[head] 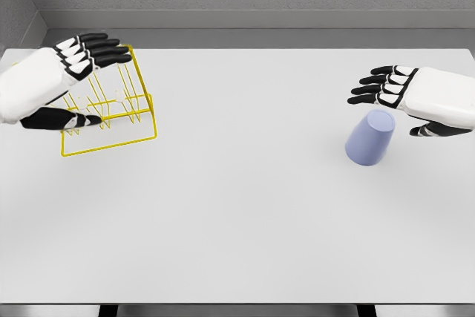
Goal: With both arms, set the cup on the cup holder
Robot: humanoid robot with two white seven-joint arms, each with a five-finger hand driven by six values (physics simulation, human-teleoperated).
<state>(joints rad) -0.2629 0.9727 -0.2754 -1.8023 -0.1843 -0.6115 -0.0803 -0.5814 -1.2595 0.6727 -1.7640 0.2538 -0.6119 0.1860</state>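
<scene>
So here's the setup: a pale grey surface with a grey wall behind it, and both white arms coming in from the sides.

The cup is a light lavender-blue one, sitting on the right part of the surface. It looks upside down or tipped, with the narrower closed end up near the right hand and the wider end lower toward the camera; hard to say for sure whether it stands flat or leans. It's well apart from the cup holder, which is a yellow wire rack over on the far left, with thin pegs sticking up inside its frame.

The right hand is just above and beside the cup's upper end, fingers stretched out and pointing left, thumb tucked down below the palm. It's loose and spread, not wrapped around anything. I can't tell if it touches the cup's top edge or just hangs right by it.

The left hand is over the cup holder, fingers extended to the right across the rack's top, thumb reaching out lower down in front of the wires. Fingers relaxed, nothing held, as far as I can see.
</scene>
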